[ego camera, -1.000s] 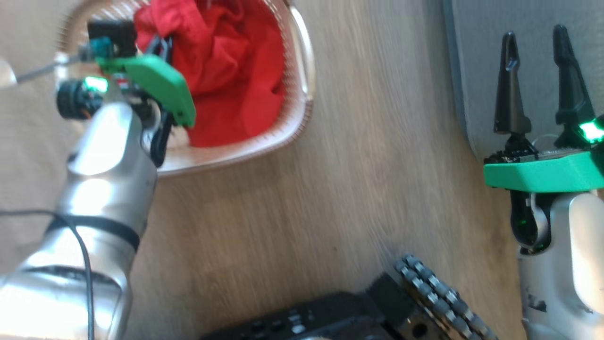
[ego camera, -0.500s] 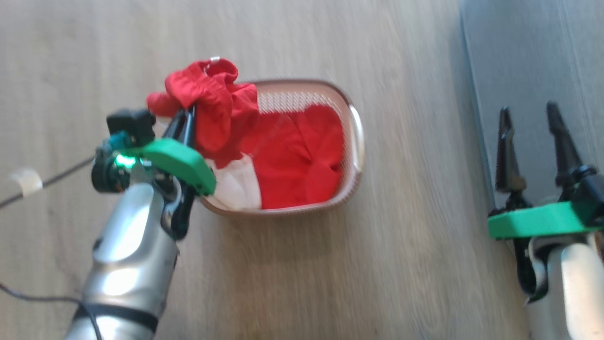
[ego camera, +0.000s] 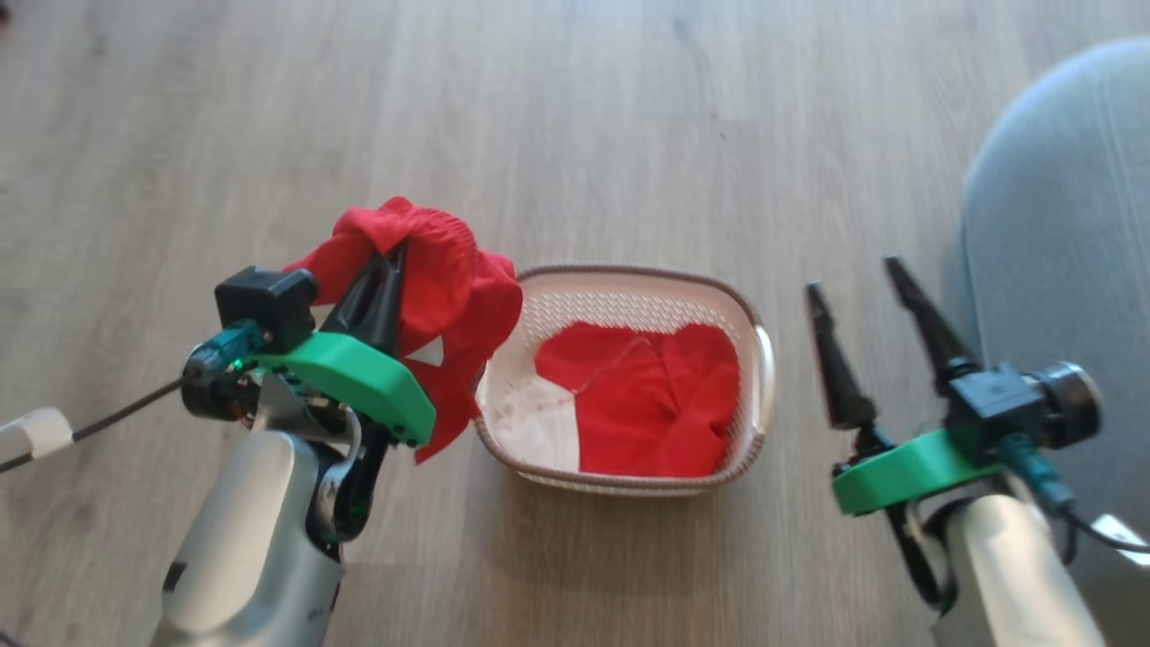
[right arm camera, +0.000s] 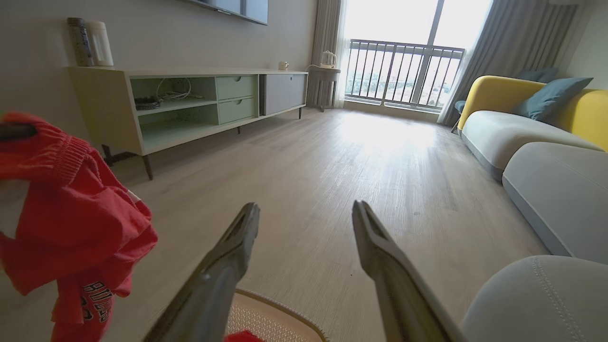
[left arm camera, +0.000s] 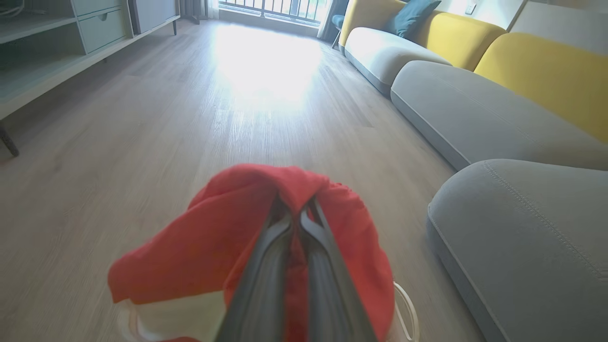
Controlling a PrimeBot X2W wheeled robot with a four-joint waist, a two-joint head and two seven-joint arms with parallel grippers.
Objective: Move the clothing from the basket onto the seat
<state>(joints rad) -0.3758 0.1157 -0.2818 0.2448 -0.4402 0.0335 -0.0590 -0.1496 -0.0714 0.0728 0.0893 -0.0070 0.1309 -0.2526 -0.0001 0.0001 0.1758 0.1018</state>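
My left gripper (ego camera: 393, 261) is shut on a red garment (ego camera: 445, 296), which hangs bunched from its fingers above the basket's left end; the left wrist view shows the same red garment (left arm camera: 213, 242) draped over my left gripper (left arm camera: 297, 211). The cream basket (ego camera: 629, 292) stands on the floor with more red clothing (ego camera: 656, 404) and a white piece (ego camera: 539, 431) inside. To the basket's right, my right gripper (ego camera: 853, 274) stands open with nothing between its fingers. The grey seat (ego camera: 1060, 270) is at the far right, beyond the right gripper.
Wooden floor (ego camera: 584, 117) surrounds the basket. The right wrist view shows a low TV cabinet (right arm camera: 190, 104) on the left, a balcony window (right arm camera: 403, 71) ahead, and a row of grey and yellow sofa cushions (right arm camera: 522, 128) on the right.
The head camera has tilted up and shifted, so the whole picture moved. My left gripper has lifted the red garment up out of the basket. The right gripper stays open.
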